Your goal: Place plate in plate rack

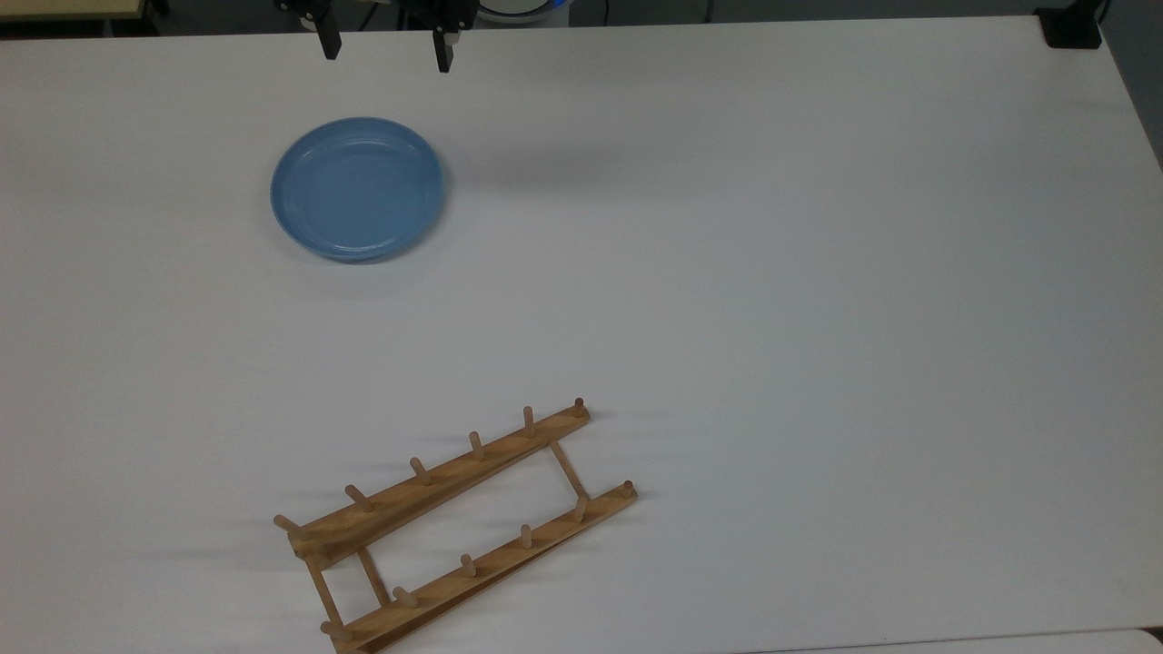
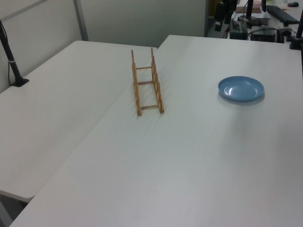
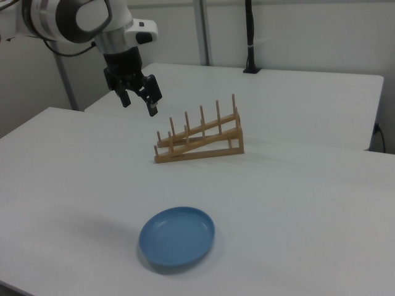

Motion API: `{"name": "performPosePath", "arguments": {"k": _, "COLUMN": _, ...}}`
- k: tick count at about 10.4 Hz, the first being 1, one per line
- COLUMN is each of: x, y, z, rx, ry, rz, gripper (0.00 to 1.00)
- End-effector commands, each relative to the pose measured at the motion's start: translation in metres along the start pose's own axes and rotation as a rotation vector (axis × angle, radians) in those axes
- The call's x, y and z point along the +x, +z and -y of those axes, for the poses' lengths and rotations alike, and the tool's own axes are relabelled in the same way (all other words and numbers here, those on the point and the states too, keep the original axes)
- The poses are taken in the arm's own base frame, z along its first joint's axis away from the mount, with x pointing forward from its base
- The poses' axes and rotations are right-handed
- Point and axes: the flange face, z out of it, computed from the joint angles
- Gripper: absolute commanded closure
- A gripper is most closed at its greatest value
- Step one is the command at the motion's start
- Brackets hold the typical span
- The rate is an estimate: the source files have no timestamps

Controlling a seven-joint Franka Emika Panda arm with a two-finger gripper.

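Observation:
The light-blue plate (image 1: 357,188) lies flat on the white table (image 1: 772,318), in the top view's upper left. The wooden plate rack (image 1: 454,527) stands apart from it near the top view's bottom edge, set at an angle, with nothing between its pegs. My gripper (image 1: 386,50) hangs open and empty at the top view's upper edge, just beyond the plate's far rim. In the right view the gripper (image 3: 138,105) is held high above the table, behind the plate (image 3: 177,237) and left of the rack (image 3: 200,139). The left view shows the plate (image 2: 241,88) to the right of the rack (image 2: 147,85).
A black clamp (image 1: 1072,27) sits at the table's corner in the top view's upper right. A second white table (image 2: 52,94) adjoins beyond the rack, with a black pole (image 2: 12,61) mounted on it. Wide bare tabletop lies between plate and rack.

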Motion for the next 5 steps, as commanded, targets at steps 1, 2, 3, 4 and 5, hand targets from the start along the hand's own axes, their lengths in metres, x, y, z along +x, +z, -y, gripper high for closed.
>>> {"name": "performPosePath", "arguments": {"k": 1, "x": -0.0003, "y": -0.0034, "z": -0.0011, "rx": 0.001, "ry": -0.004, "rz": -0.017, "gripper": 0.0}}
{"name": "performPosePath", "arguments": {"k": 2, "x": -0.0008, "y": -0.0024, "z": -0.0012, "rx": 0.001, "ry": -0.004, "rz": -0.012, "gripper": 0.0}}
{"name": "performPosePath", "arguments": {"k": 3, "x": -0.0018, "y": -0.0021, "z": -0.0004, "rx": 0.001, "ry": -0.006, "rz": -0.008, "gripper": 0.0}}
{"name": "performPosePath", "arguments": {"k": 4, "x": -0.0019, "y": -0.0021, "z": 0.0014, "rx": 0.001, "ry": -0.007, "rz": -0.008, "gripper": 0.0}}
{"name": "performPosePath", "arguments": {"k": 5, "x": -0.0019, "y": -0.0021, "z": 0.0014, "rx": 0.001, "ry": -0.007, "rz": -0.008, "gripper": 0.0}}
